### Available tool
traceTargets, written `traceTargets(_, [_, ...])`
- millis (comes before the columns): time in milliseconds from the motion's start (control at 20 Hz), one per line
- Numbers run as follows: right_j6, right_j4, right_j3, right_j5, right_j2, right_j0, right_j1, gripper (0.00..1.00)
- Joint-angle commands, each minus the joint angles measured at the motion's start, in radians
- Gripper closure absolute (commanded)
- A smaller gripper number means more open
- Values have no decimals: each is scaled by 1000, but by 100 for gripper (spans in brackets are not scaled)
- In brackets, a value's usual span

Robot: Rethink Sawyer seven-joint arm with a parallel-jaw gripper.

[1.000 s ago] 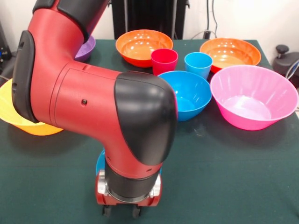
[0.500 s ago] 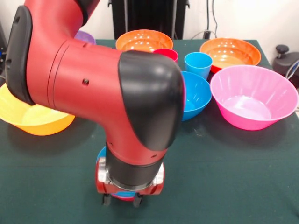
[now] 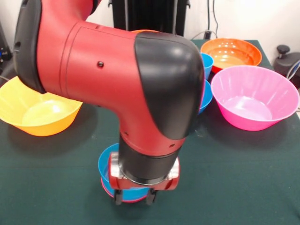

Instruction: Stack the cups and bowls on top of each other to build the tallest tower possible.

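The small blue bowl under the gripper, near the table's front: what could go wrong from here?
1. The small blue bowl sits in a red bowl; a lift might drag both or tip them.
2. The bulky arm hides the middle bowls, so a swing could knock them unseen.

dark green table (image 3: 243, 178); white wall (image 3: 243, 18) behind; black stand (image 3: 145, 14)

Glossy smooth plastic: pink bowl (image 3: 255, 97), yellow-orange bowl (image 3: 37, 108) and orange bowl (image 3: 231, 52), each showing bright highlights. Beneath the gripper (image 3: 134, 198), a small blue bowl (image 3: 107, 162) of the same shiny plastic. Arm (image 3: 112, 79): smooth red and satin black shells, metallic wrist ring. Table cover (image 3: 234, 178): matt dark green cloth.
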Motion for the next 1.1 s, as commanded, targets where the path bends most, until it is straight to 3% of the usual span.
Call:
traceTargets(50, [-246,-172,117,68,222,66,-9,0])
traceTargets(300, [-285,-270,199,30,355,90,-48,0])
traceTargets(800, [-317,-332,218,16,437,86,-71,0])
traceTargets(900, [-308,-310,182,35,409,75,-62,0])
traceTargets(950, [-301,-263,130,42,351,54,-33,0])
traceTargets(1000, [-303,-257,123,41,345,51,-32,0])
traceTargets(1050, [-299,-195,87,27,293,35,-3,0])
traceTargets(1100, [-302,-177,80,19,286,33,3,0])
